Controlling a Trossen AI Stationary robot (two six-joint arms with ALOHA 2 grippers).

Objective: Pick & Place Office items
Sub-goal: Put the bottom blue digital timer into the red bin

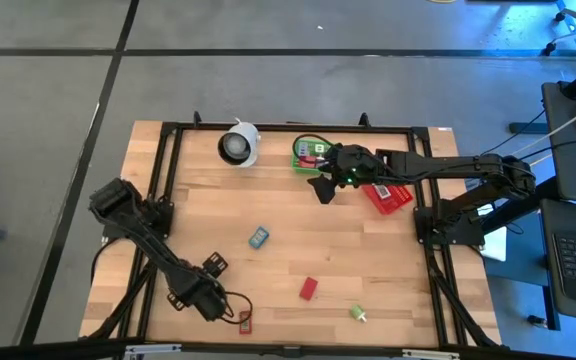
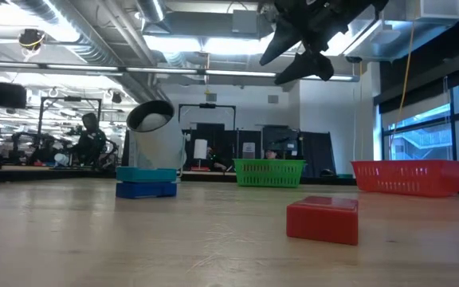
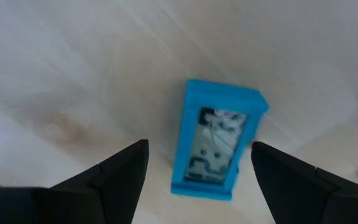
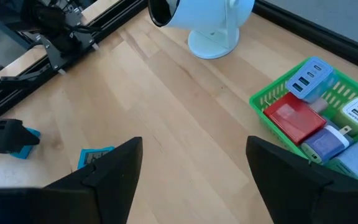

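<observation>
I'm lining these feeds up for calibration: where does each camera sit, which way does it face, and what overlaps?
High view: above the table, facing straight down; left arm, right arm, right hand near the green basket.
Low view: tabletop height, looking level across; right hand overhead.
Left wrist view: on the left arm, facing the tabletop; left hand open, teal packet ahead.
Right wrist view: on the right arm, angled down; its open fingers show.
Shared: high, low and right wrist views show the basket and white roll.

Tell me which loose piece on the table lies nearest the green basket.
The teal block mid-table; the red block and green piece lie farther from the green basket.
</observation>
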